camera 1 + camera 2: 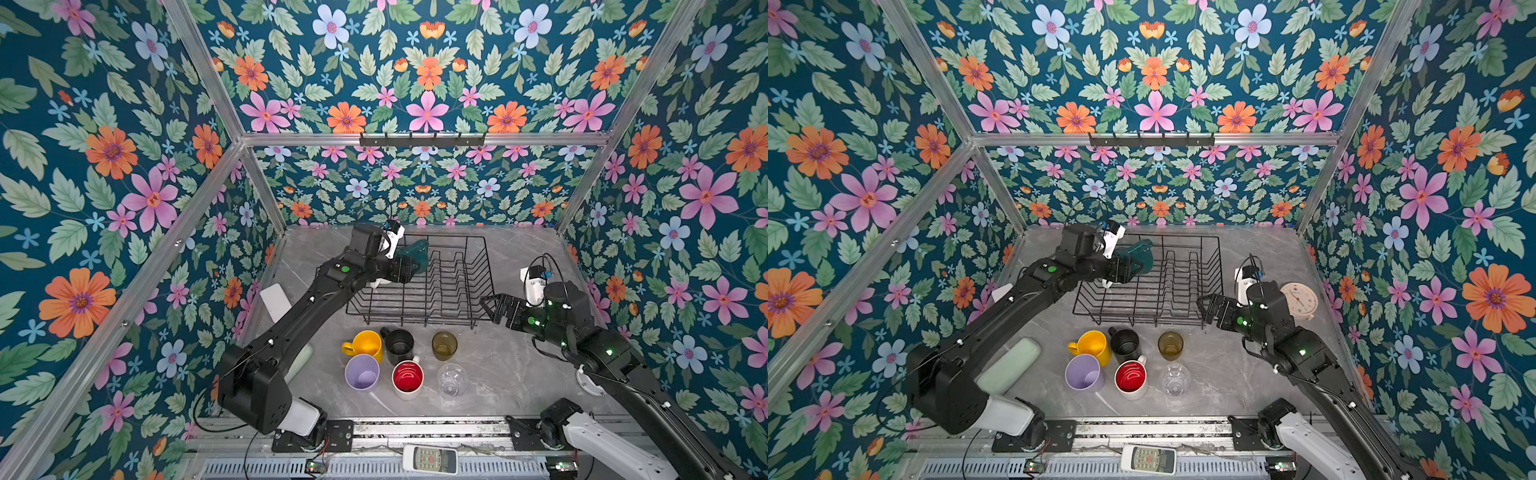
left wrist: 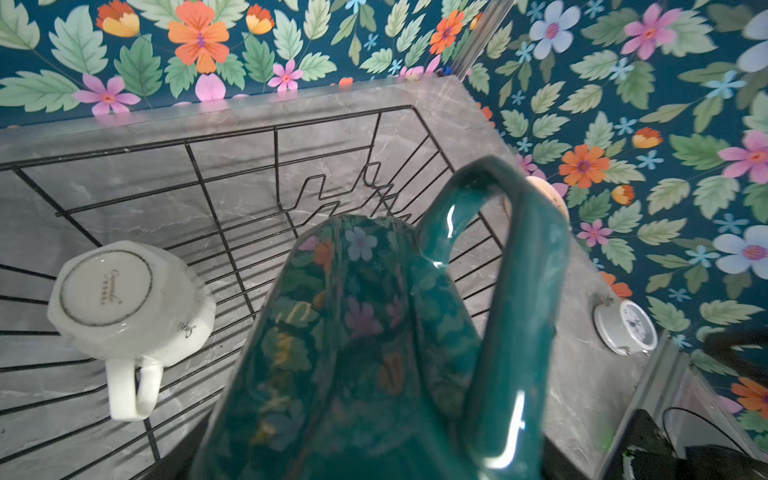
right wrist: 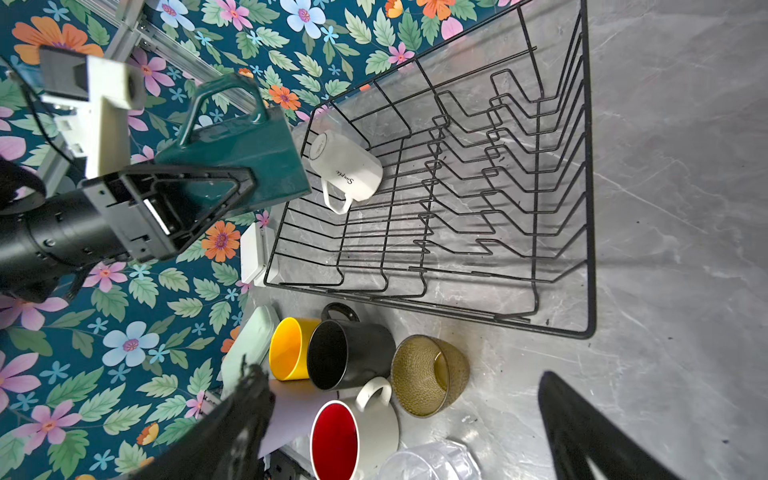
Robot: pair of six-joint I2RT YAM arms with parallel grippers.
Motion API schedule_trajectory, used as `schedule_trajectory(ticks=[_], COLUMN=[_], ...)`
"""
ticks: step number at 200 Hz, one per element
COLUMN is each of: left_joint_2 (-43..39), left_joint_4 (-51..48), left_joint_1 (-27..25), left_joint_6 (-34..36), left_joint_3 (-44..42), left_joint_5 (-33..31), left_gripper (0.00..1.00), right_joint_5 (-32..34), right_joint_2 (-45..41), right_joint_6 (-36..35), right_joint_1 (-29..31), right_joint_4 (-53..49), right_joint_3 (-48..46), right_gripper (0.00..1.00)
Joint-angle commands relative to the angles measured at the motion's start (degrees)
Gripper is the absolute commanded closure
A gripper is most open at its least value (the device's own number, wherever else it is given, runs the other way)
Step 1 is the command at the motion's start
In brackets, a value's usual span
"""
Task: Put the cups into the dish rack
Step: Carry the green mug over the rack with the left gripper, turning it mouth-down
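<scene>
The black wire dish rack (image 1: 419, 322) sits far-centre. Over its far-left corner the left gripper (image 1: 411, 266) clasps a glossy dark-green ceramic mug (image 1: 417, 251). At its right the right gripper (image 1: 489, 309) gapes, empty. A white ceramic mug (image 3: 347, 166) rests inverted inside the rack, and six cups (image 1: 400, 347) stand nearer.

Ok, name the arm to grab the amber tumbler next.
Right: the right gripper is open, empty, nearer the amber tumbler; the left gripper holds the green mug over the dish rack.
</scene>
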Motion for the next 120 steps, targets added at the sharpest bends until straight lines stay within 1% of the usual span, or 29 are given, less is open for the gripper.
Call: schedule_trajectory(ticks=[1,27,70,99,120], left_joint_2=[3.88,10.23,18.01,21.68,24.54], left_joint_4=[-3.02,-9.28,-15.08,-16.58,-18.06], left_joint_1=[-0.93,-2.25,-4.0,-4.98,-5.95], left_joint_6=[1.36,2.06,2.25,2.27,2.33], left_joint_3=[4.39,11.42,19.49,22.99,26.16], left_joint_5=[-6.0,-11.86,-18.41,-20.46,-23.55], left_gripper=[1.0,1.0,1.0,1.0,1.0], right_joint_5=[0.58,0.59,0.44,-0.59,-1.41], right_joint_2=[-0.45,-1.17,-2.05,-2.54,-2.59], right_joint_6=[-1.8,-2.34,-3.05,-2.9,-2.52], right_joint_1=[-0.02,0.02,-0.01,-0.04,0.03], right_joint_4=[-0.31,-0.27,-0.56,-0.11,0.38], right_joint_3=[-0.29,-0.99,-2.02,-3.2,-3.99], right_gripper=[0.01,0.01,0.01,0.01,0.01])
